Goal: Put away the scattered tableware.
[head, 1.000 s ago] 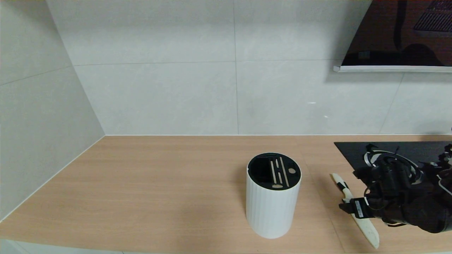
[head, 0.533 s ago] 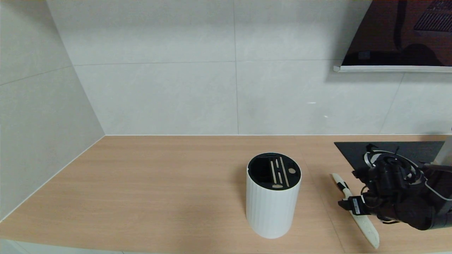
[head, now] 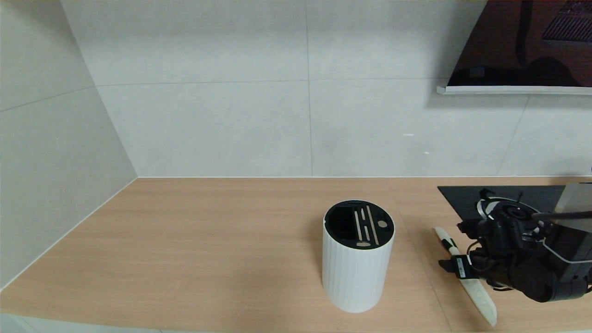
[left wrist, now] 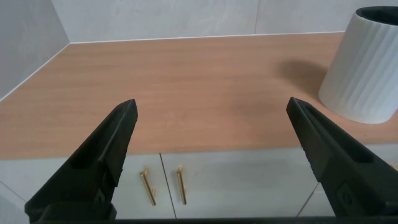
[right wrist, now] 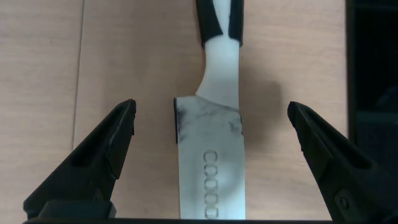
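Right of the holder (head: 356,270), a knife (head: 478,296) lies flat on the counter (head: 208,240), with the right gripper (head: 458,248) spread wide over it. The left gripper (left wrist: 211,109) is also spread, well apart from the holder.

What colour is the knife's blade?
White, with dark smudges near its heel. The knife blade shows best in the right wrist view.

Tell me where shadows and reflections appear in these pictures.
Head view: the white ribbed cylindrical holder throws a soft shadow leftward on the wooden counter; the glossy dark range hood shows dim reflections. Right wrist view: a faint shadow lies beside the white knife.
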### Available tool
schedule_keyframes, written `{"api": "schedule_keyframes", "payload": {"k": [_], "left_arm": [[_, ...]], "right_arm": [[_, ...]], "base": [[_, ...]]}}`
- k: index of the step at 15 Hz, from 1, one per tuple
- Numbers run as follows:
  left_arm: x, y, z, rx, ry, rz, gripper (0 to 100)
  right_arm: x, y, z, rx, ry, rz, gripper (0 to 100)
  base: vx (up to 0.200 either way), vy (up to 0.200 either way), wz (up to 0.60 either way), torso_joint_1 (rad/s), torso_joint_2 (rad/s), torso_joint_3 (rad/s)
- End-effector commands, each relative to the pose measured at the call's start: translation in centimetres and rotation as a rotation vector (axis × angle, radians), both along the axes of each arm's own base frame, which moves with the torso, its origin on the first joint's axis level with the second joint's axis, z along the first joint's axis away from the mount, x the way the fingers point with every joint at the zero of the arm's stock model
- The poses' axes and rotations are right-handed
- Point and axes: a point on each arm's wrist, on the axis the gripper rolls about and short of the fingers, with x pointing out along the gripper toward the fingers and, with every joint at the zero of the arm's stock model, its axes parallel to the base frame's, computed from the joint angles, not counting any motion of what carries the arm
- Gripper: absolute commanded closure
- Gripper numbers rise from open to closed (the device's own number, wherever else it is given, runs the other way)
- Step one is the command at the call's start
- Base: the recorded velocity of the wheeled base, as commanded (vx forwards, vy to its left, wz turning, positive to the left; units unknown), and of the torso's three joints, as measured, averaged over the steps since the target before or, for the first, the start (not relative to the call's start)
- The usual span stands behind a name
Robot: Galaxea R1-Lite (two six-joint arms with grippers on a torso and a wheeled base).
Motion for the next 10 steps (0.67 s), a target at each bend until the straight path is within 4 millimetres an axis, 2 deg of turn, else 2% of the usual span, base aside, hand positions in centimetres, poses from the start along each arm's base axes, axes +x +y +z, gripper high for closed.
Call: {"api": "schedule_keyframes", "payload": {"k": [1, 10], "left_arm": [[0.0, 0.0, -0.01, 0.0, 0.001, 0.0, 0], [0.0, 0.0, -0.01, 0.0, 0.001, 0.0, 0]], "right_arm": [[0.16, -0.07, -0.42, -0.002, 0.008, -0.003, 0], [0.14, -0.83, -0.78, -0.001, 0.019, -0.025, 0]], "base": [[0.0, 0.0, 0.0, 0.0, 0.0, 0.0], [0.0, 0.0, 0.0, 0.0, 0.0, 0.0]]}}
